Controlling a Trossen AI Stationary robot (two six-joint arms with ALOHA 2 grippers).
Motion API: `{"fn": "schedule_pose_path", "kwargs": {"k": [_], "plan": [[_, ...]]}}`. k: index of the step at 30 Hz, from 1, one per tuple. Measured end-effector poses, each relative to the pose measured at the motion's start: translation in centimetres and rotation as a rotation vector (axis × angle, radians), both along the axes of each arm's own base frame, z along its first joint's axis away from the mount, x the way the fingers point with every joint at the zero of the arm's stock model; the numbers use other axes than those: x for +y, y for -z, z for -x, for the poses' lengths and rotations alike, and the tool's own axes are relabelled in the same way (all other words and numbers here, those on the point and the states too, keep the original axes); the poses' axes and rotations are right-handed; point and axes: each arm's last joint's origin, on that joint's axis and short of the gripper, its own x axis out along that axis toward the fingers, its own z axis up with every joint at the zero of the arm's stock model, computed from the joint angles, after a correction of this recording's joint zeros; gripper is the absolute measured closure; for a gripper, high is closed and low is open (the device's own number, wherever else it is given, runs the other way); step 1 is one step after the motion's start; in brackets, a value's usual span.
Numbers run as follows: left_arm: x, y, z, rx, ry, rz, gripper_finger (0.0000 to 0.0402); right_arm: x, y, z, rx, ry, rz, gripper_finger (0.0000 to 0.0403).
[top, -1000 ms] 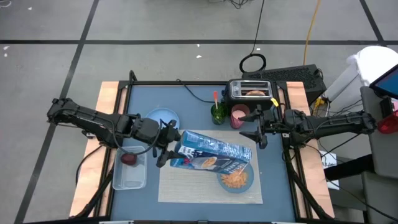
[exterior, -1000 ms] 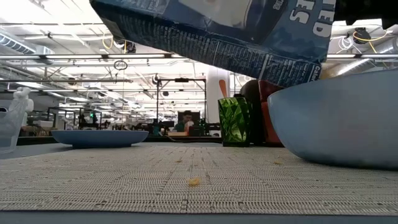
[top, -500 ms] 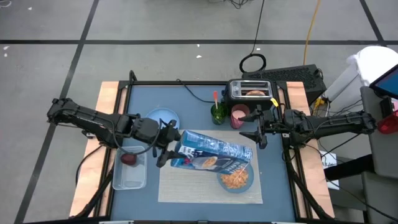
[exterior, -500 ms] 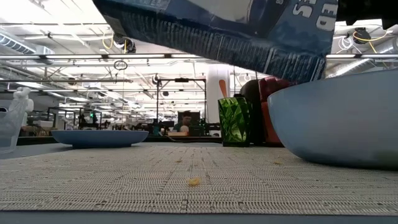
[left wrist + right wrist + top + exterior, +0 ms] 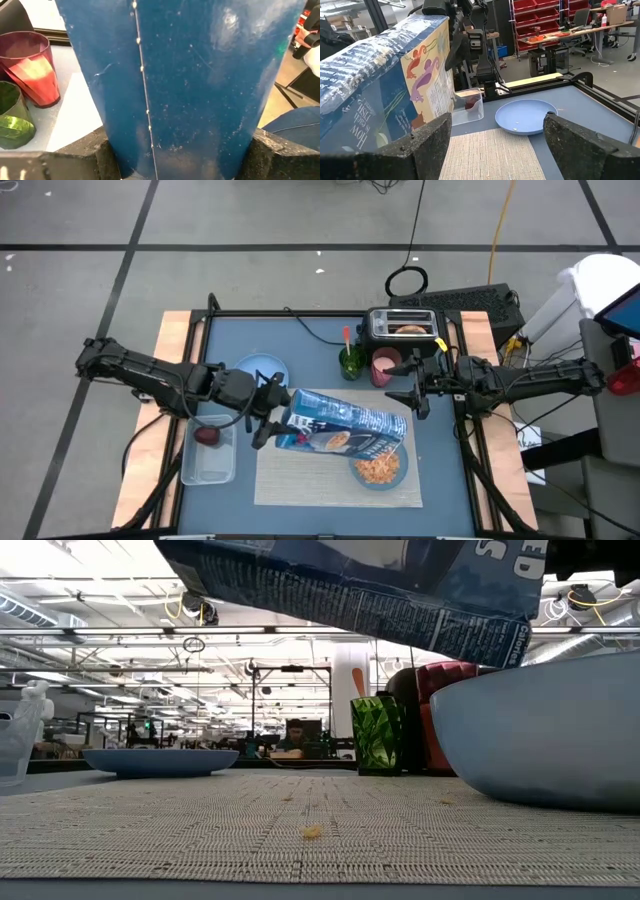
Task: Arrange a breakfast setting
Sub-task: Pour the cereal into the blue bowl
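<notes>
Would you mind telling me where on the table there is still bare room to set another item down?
The beige woven placemat is bare on its near-left part, beside the clear plastic tub. Blue tabletop lies open between the light-blue round plate and the black toaster. It is crowded around the light-blue bowl, under the tilted blue cereal box held by the left gripper.

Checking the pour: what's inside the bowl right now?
Orange cereal flakes fill the light-blue bowl. The tilted cereal box in the left claw covers its upper rim, hiding anything there.
</notes>
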Motion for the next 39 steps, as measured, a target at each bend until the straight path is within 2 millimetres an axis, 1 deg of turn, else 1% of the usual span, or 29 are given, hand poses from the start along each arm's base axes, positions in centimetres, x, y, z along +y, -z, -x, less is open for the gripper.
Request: {"fn": "schedule_pose_path", "kwargs": {"k": [10,23,31,35,39], "plan": [[0.3,-1.0,1.0,-0.040,-0.014,-0.003,0.0124,0.0,0.1,0.0,0.010,0.000,0.001,0.0099],[0.1,-0.8,0.8,-0.032,-0.011,-0.004,0.0124,0.0,0.2,0.0,0.015,0.000,0.001,0.0099],[0.1,-0.8,0.8,-0.032,-0.011,-0.002,0.0124,0.0,1.2,0.1,0.126,-0.002,-0.005,0.0099],[0.1,-0.8,0.8,-0.032,-0.011,-0.001,0.0124,0.0,1.5,0.4,0.167,-0.005,-0.061,0.0099],[0.1,-0.8,0.8,-0.033,-0.011,-0.001,0.0124,0.3,2.0,0.9,0.232,-0.084,-0.128,0.0099]]}}
